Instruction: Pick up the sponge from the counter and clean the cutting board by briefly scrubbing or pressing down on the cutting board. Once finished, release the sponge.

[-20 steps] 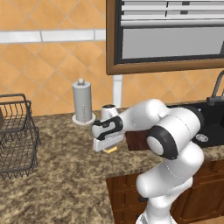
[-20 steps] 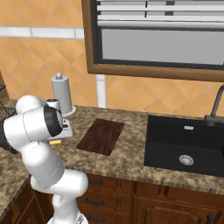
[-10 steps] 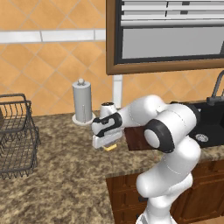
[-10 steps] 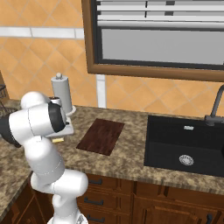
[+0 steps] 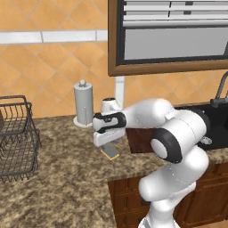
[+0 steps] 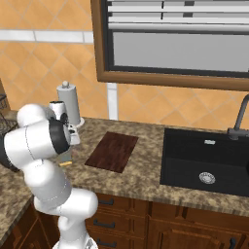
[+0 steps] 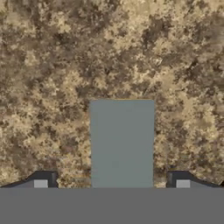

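Directly above the sponge (image 7: 121,142), the gripper (image 7: 111,183) hangs with its fingers spread wide, one tip on each side of the pad, not touching it. That sponge lies flat on the speckled counter (image 5: 67,178), left of the cutting board (image 6: 113,151). Behind stands a paper-towel holder (image 5: 83,103); a wire basket (image 5: 17,136) sits far left.

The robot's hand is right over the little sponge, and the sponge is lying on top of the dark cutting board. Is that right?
Not quite. The gripper is right over the sponge, but the sponge lies on the speckled counter, not on the cutting board. The hand view shows granite all around the sponge, and the right base view shows the board bare, off to the side of the arm.
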{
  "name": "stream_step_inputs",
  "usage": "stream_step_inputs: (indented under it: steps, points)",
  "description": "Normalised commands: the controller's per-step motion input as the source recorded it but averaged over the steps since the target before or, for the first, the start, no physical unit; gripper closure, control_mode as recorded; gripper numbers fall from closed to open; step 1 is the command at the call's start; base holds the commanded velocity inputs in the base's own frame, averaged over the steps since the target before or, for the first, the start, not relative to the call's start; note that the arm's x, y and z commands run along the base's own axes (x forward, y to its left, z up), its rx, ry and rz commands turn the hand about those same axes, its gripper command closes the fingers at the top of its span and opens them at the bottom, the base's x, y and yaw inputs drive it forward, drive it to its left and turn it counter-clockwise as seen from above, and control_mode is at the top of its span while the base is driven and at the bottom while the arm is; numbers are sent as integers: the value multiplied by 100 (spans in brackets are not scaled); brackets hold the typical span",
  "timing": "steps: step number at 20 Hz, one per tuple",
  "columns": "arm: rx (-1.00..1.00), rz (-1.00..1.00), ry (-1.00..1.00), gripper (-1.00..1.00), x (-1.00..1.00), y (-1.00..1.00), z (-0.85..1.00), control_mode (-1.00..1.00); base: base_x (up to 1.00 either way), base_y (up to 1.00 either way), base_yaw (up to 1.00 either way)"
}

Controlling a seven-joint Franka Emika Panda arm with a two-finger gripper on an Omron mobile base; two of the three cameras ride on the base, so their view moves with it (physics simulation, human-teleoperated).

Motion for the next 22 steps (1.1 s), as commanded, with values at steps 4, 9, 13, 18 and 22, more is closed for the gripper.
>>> stream_step_inputs:
  steps: [4, 9, 13, 18, 22]
  points:
    - [2, -7, -3, -100, -82, -37, 80, -100, 0, 0, 0]
    - [7, -6, -7, -100, -62, -53, 84, -100, 0, 0, 0]
    - [9, -6, -7, -100, -43, -58, 94, -100, 0, 0, 0]
    - [6, -7, -1, -100, -41, -41, 99, -100, 0, 0, 0]
    - [4, -7, 0, -100, -63, -35, 89, -100, 0, 0, 0]
